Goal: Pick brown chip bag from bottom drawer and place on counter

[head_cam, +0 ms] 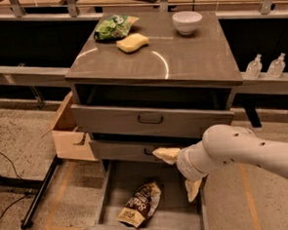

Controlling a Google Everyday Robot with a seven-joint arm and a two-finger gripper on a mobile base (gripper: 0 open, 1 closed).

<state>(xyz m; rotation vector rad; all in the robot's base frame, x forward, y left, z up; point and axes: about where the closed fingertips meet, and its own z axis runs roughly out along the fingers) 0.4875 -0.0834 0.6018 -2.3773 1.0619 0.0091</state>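
The brown chip bag (pixel 139 204) lies flat on the floor of the open bottom drawer (pixel 114 186), left of centre, with a tan end toward the front. My gripper (pixel 179 176) hangs over the drawer's right half, above and to the right of the bag, not touching it. Its two cream fingers are spread apart, one (pixel 166 154) pointing left by the middle drawer's front, the other (pixel 192 189) pointing down. It holds nothing. The counter (pixel 180 61) tops the cabinet above.
On the counter sit a green chip bag (pixel 113 27), a yellow sponge (pixel 132 42) and a white bowl (pixel 187 21). A cardboard box (pixel 69 133) stands left of the cabinet. Two clear bottles (pixel 265 65) sit on the ledge at right. A black stand leg (pixel 41 189) crosses the floor.
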